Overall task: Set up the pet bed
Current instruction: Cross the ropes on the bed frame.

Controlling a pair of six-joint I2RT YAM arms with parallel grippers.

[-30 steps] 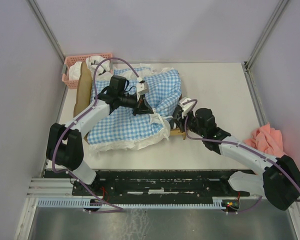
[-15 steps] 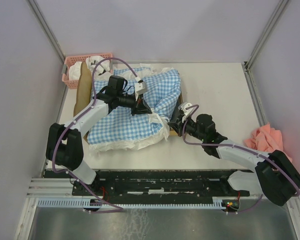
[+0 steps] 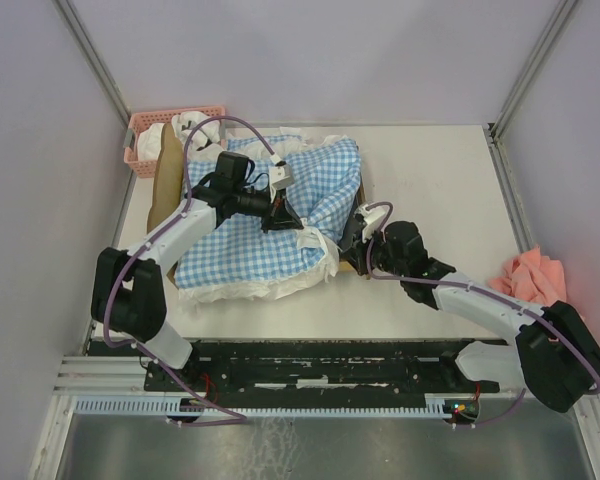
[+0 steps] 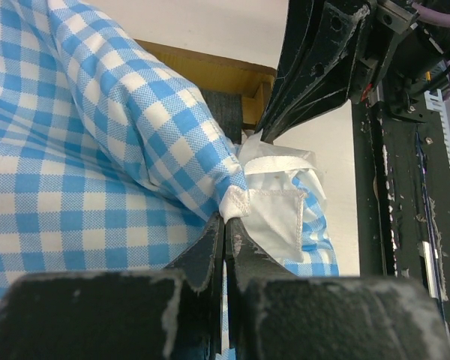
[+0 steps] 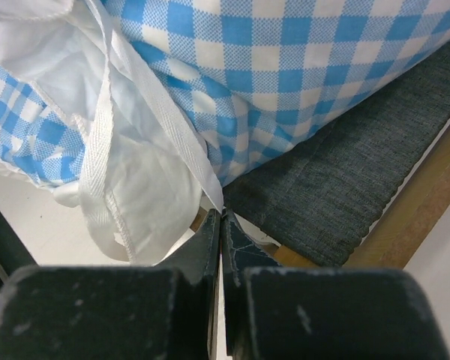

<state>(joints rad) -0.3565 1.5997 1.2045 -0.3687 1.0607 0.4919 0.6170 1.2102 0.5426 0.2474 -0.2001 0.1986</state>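
Note:
The pet bed (image 3: 163, 180) is a light-wood frame lying mostly under blue-white gingham bedding (image 3: 240, 250); its wood rail (image 5: 424, 206) and dark grey base (image 5: 345, 195) show at the right corner. My left gripper (image 3: 296, 226) is over the bedding's right side, shut on a bunched corner where gingham meets white ruffle (image 4: 270, 214). My right gripper (image 3: 348, 240) is shut at the bed's near right corner. Its tips (image 5: 221, 214) touch the end of a white fabric strap beside the grey base; whether any cloth is pinched there I cannot tell.
A pink basket (image 3: 145, 140) holding white cloth stands at the back left, next to the bed's headboard. A pink cloth (image 3: 530, 280) lies at the table's right edge. Enclosure walls close both sides, and the black base rail (image 3: 310, 365) runs along the near edge.
My right arm has lowered a little, bringing its shut gripper in against the bed's right corner. The left gripper keeps its hold on the bedding and has barely moved.

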